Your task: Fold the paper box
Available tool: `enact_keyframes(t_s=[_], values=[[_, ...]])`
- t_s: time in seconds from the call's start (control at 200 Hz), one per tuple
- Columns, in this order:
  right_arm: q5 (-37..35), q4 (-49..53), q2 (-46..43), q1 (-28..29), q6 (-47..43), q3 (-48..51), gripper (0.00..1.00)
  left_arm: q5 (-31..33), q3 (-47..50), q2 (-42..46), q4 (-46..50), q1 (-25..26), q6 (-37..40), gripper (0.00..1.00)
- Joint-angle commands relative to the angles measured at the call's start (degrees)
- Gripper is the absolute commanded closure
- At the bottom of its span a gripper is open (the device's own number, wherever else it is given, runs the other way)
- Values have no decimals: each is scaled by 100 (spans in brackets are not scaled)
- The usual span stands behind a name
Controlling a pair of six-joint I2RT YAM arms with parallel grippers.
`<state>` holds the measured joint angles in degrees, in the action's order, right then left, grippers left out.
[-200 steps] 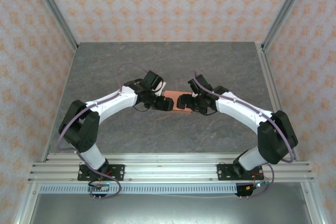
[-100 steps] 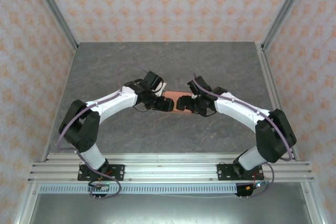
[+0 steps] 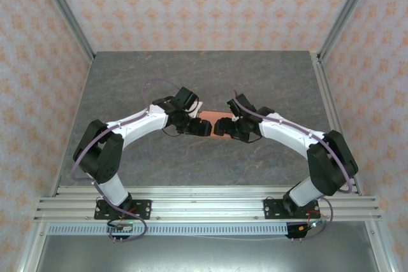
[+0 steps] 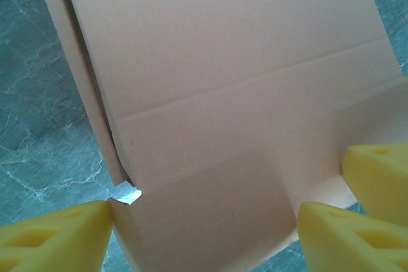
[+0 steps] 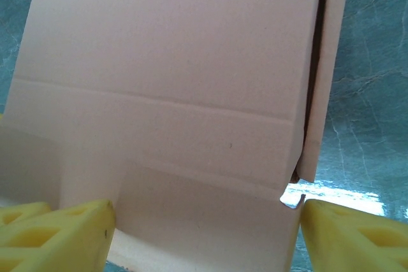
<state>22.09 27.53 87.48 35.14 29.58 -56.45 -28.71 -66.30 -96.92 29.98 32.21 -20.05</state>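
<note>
Both arms bow inward, with the left gripper (image 3: 203, 128) and right gripper (image 3: 220, 127) almost tip to tip. Each has its yellow fingers (image 4: 54, 237) set wide apart.

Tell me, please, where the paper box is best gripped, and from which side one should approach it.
Probably the narrow end flap of the paper box, approached from the box's short end. That flap is narrower than the creased panel behind it, so it fits between the left gripper's jaws; the right gripper faces a like flap at the other end.
</note>
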Motion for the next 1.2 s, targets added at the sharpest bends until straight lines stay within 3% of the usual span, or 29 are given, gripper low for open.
enact_keyframes(t_s=[0.0,0.41,0.811,1.196], values=[[67,-103,68,-37,67,90,23,-214,-72,-120,81,-28,-8,24],[112,-125,146,-103,49,125,25,75,-76,-196,298,-24,127,25],[171,-197,191,-95,49,192,27,-203,-41,-362,158,-22,98,31],[208,-247,309,-135,24,151,28,100,-122,-387,254,-28,140,30]])
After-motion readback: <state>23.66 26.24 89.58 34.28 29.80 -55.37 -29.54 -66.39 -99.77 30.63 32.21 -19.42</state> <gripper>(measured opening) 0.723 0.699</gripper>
